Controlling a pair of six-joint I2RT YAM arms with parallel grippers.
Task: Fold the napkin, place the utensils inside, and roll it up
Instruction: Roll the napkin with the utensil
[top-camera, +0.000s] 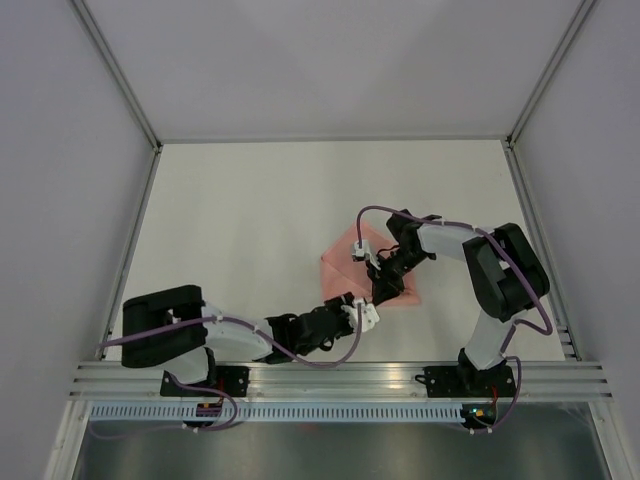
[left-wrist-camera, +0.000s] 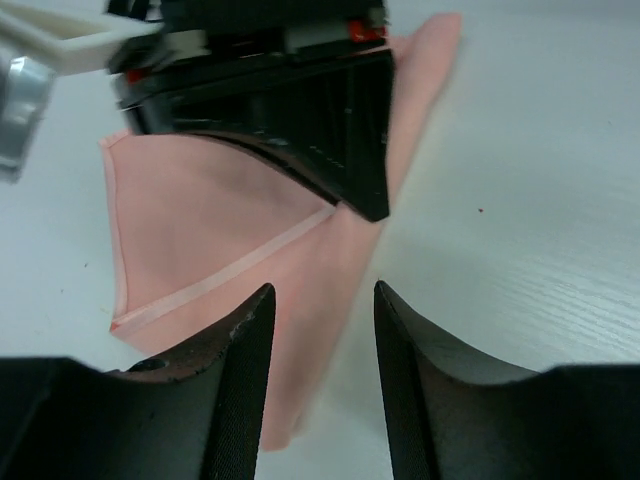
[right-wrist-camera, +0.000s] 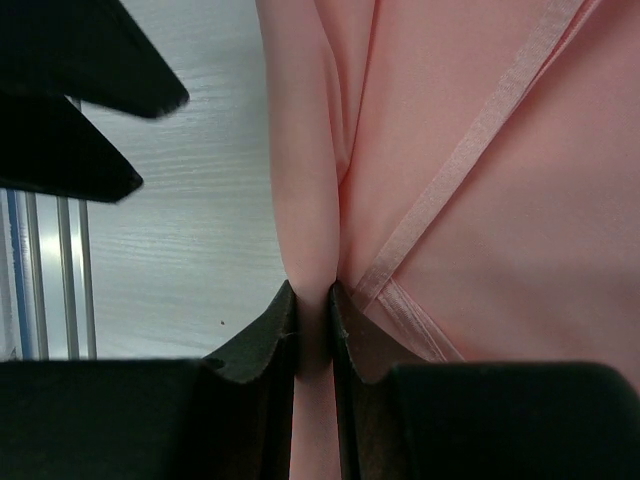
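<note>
The pale pink napkin (top-camera: 345, 256) lies folded on the white table, its near-side edge rolled into a thick fold. My right gripper (top-camera: 384, 288) is shut on that rolled fold, shown close in the right wrist view (right-wrist-camera: 312, 300), with the napkin (right-wrist-camera: 480, 180) spreading to the right. My left gripper (top-camera: 366, 314) is open just in front of the right one. In the left wrist view its gripper (left-wrist-camera: 322, 298) is open, with the end of the napkin's (left-wrist-camera: 210, 230) rolled edge between the fingers, nearer the left one. The utensil is hidden.
The right gripper's black body (left-wrist-camera: 300, 110) fills the top of the left wrist view, very close to the left fingers. The left gripper's fingers (right-wrist-camera: 90, 90) show at the top left of the right wrist view. An aluminium rail (top-camera: 330, 378) runs along the near edge.
</note>
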